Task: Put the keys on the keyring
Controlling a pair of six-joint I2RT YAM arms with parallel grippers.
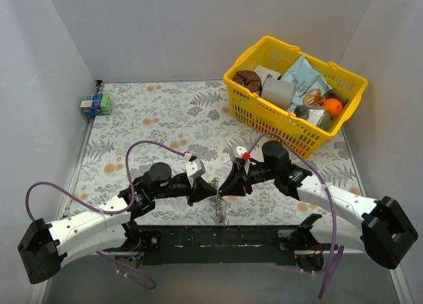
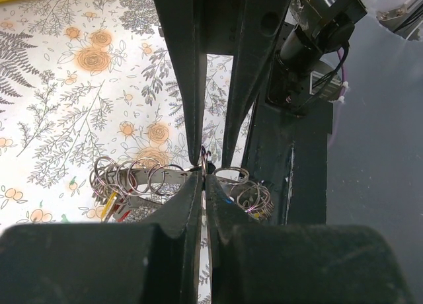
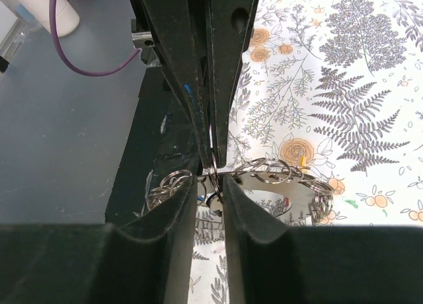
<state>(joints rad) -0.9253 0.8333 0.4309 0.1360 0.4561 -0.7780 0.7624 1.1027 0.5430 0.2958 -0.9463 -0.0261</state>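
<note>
Glare is blurring the keyring (image 3: 317,191), a thin silver loop crowded with smaller rings (image 3: 268,165); left gripper (image 2: 203,175), clamping it, and right gripper (image 3: 211,177), closing on it tip to tip, are hiding its middle; keys (image 2: 112,205) are dangling just under those tips, only yellow and red heads showing.

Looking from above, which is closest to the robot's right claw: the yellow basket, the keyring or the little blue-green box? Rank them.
1. keyring, between the right gripper tips, centre.
2. yellow basket, far right.
3. blue-green box, far left corner.
</note>
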